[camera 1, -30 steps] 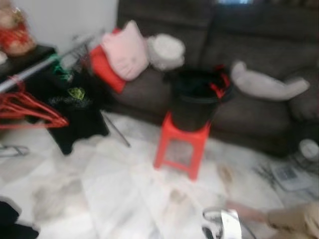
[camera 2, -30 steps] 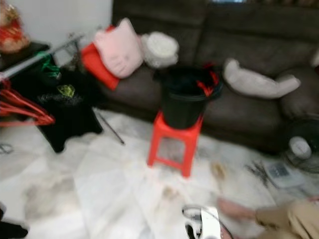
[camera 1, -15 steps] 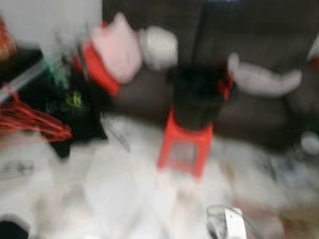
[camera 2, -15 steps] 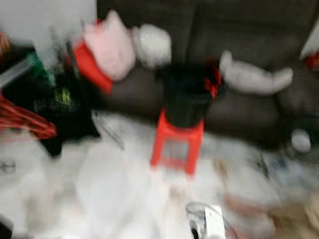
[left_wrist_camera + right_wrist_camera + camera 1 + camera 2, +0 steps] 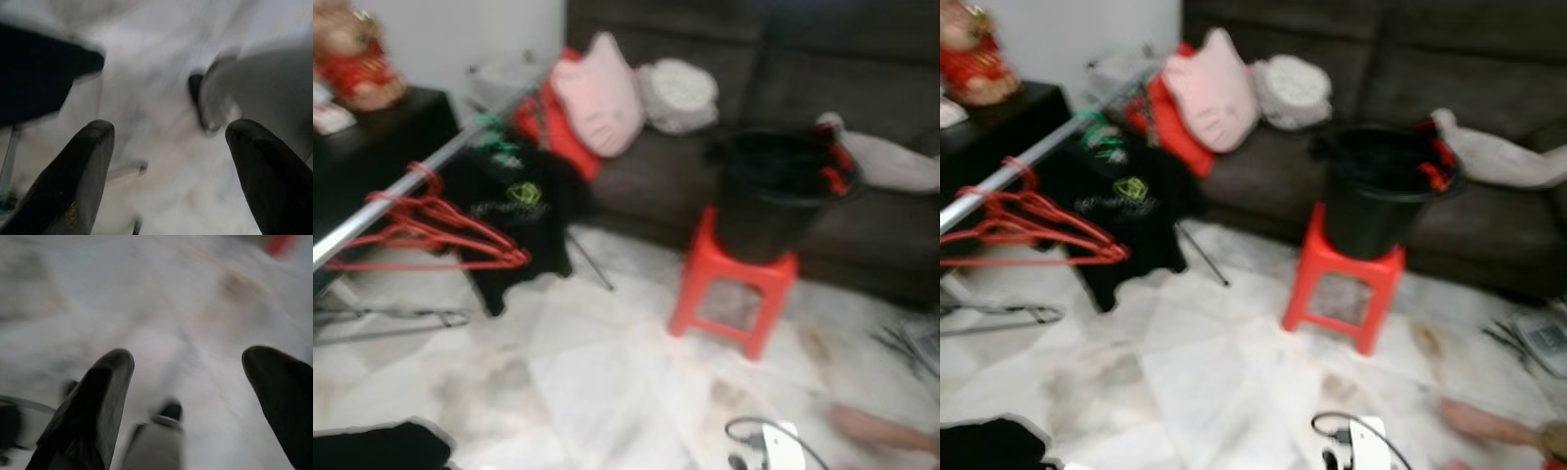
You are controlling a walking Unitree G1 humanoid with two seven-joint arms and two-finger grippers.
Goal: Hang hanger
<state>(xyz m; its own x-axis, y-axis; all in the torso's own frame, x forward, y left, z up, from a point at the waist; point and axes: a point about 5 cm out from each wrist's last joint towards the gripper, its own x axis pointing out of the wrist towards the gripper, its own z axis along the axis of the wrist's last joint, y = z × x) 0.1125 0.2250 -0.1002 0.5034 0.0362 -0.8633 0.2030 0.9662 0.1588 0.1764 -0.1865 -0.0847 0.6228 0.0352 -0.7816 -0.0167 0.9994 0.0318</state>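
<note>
Both arms are moving over the pale floor [image 5: 607,382]: left tool [image 5: 166,161] and right tool [image 5: 195,391] gaping, gripping nothing. Red hangers [image 5: 431,230] are hanging on the silver rail [image 5: 411,186]; more are poking from the black bucket [image 5: 773,201] on the red stool [image 5: 734,294].

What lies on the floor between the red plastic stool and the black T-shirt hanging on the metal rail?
In the left eye view, bare white marble floor lies between the red plastic stool and the black T-shirt; a thin dark rod slants down beside the shirt.
</note>
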